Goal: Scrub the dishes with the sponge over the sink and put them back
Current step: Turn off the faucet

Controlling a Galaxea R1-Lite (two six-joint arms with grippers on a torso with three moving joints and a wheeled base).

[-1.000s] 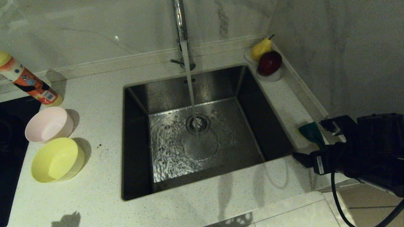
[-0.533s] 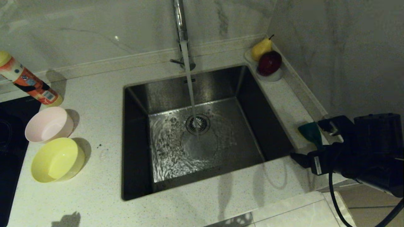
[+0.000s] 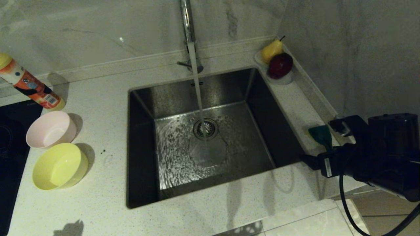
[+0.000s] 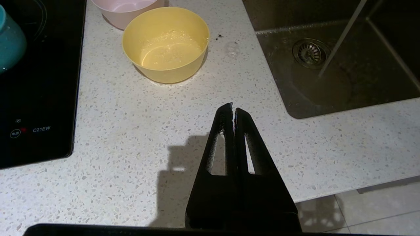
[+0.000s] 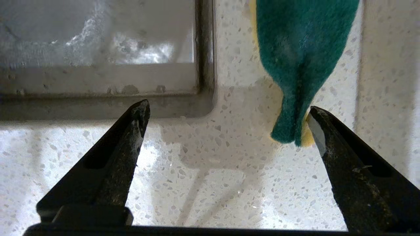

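The sponge (image 3: 321, 135), green face up over yellow foam, lies on the counter strip right of the sink (image 3: 141, 137). My right gripper (image 3: 320, 141) hovers open over its near end. In the right wrist view the sponge (image 5: 302, 55) tapers down beside one fingertip (image 5: 316, 121) of the right gripper (image 5: 228, 108), not clamped. A pink bowl (image 3: 51, 128) and a yellow bowl (image 3: 59, 165) stand left of the sink. My left gripper (image 4: 233, 106) is shut and empty above the front counter, near the yellow bowl (image 4: 165, 42). A light blue bowl (image 4: 10, 39) shows in part on the hob.
Water runs from the tall tap (image 3: 187, 19) onto the drain (image 3: 205, 128). A clear dish with a pear and an apple (image 3: 279, 65) sits at the back right corner. An orange bottle (image 3: 31, 87) leans at the back left by the black hob (image 3: 10, 147). A wall rises close on the right.
My right gripper has crept slightly left and toward the back, over the sponge, still open. The left gripper, the bowls and the sponge have not moved.
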